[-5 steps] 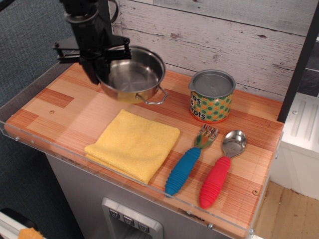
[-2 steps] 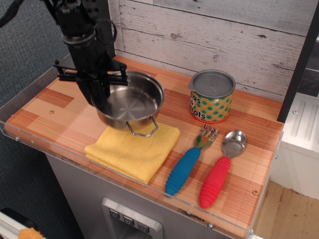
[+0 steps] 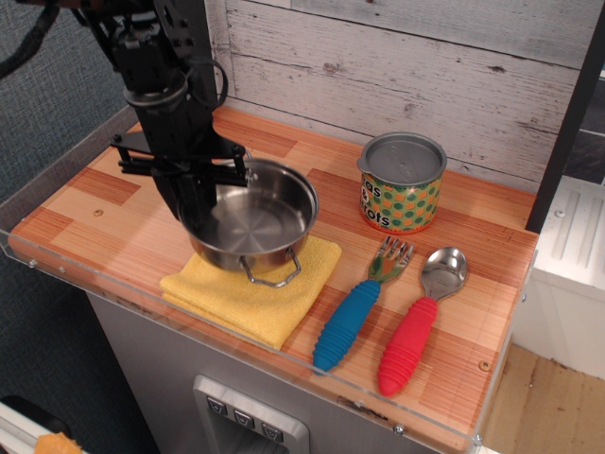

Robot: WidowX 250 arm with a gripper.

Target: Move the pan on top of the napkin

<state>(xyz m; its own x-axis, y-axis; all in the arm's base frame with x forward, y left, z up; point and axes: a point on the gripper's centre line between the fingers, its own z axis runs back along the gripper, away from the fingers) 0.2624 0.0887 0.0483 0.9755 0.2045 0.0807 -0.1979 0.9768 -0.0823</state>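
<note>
Wooden counter (image 3: 132,236) against a whitewashed plank wall: gripper (image 3: 194,203) pinched the left rim of the pan (image 3: 253,219), which sat over the yellow napkin (image 3: 269,298), 1 loop handle facing front.

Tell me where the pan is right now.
In the camera view the pan sits over the yellow napkin at the left-centre of the wooden counter, left of the dotted tin can, with the gripper clamped on its left rim.

The tin can (image 3: 401,185) label shows only partial lettering, roughly "as" above "ots".
</note>
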